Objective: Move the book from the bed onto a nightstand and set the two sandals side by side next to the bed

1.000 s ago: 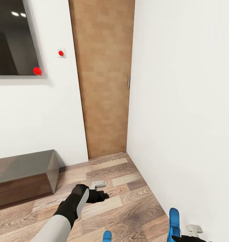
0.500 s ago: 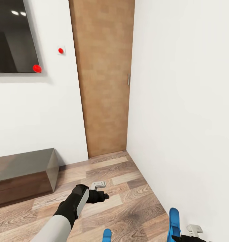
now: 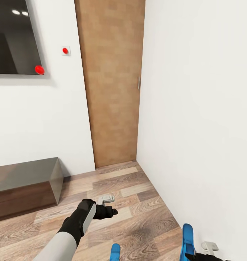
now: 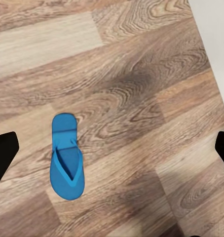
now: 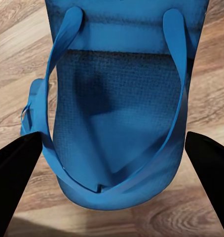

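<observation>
The right gripper is holding one sandal close under its camera, its dark fingers standing either side of the blue sole; whether they are actually pinching it I cannot tell, though the sandal is standing on edge near the right wall in the head view, which suggests it is being carried rather than lying on the floor. The left gripper is spread wide and empty, hanging above the second sandal, which is lying flat on the planks; probably it is idle while the right one brings its sandal to set beside this one. In the head view that sandal is cut off by the lower edge. The TV bench is sitting against the far wall beside the door; the left end of the bench is running out of frame.
</observation>
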Controlling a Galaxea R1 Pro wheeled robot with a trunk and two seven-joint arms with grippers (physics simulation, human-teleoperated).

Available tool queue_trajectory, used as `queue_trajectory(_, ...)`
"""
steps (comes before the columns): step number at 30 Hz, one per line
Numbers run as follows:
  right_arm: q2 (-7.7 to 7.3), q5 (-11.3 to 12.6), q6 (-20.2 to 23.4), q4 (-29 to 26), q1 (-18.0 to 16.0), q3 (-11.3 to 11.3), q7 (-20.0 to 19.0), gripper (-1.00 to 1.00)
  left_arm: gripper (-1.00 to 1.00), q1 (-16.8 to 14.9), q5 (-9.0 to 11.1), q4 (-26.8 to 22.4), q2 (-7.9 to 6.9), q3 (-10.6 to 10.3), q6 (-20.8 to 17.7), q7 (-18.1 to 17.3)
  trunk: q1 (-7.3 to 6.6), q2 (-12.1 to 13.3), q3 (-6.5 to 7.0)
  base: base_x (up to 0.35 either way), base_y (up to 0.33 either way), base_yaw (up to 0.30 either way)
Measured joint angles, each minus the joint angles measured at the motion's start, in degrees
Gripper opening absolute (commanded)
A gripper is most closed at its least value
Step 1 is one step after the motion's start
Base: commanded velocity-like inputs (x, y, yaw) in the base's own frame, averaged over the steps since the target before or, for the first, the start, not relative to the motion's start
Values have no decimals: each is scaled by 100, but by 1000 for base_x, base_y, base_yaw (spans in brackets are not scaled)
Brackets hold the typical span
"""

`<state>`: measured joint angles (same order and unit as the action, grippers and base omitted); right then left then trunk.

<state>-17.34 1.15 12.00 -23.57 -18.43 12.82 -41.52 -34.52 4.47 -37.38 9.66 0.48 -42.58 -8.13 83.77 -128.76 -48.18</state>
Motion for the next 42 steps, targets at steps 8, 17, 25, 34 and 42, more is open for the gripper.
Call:
queue_trajectory(8, 141, 233, 1855, -972, -57, 29, -74, -100, 100, -1, 0, 1, 0, -1, -5, -7, 176, -321, -143, 0, 0, 0)
queue_trajectory(17, 1058, 1048, 2427, -1847, -87, 35, 7, -100, 100, 0, 6, 6, 8, -6, 2, -25, 373, -682, -305, 0, 0, 0)
queue_trajectory(25, 1222, 1469, 2397, -2341, -88, 43, 36, -100, 100, 10, 13, 9, 10, -8, 1, -35, 549, -1003, -449, 0, 0, 0)
queue_trajectory(34, 1235, 1524, 2372, -2384, -87, 60, 38, -100, 100, 17, 8, 7, 9, -8, -12, -28, 747, -1364, -611, 0, 0, 0)
queue_trajectory(42, 1226, 1556, 2380, -2383, -88, 64, 24, -100, 100, 17, 2, 0, 5, -5, -8, -19, 807, -1453, -779, 0, 0, 0)
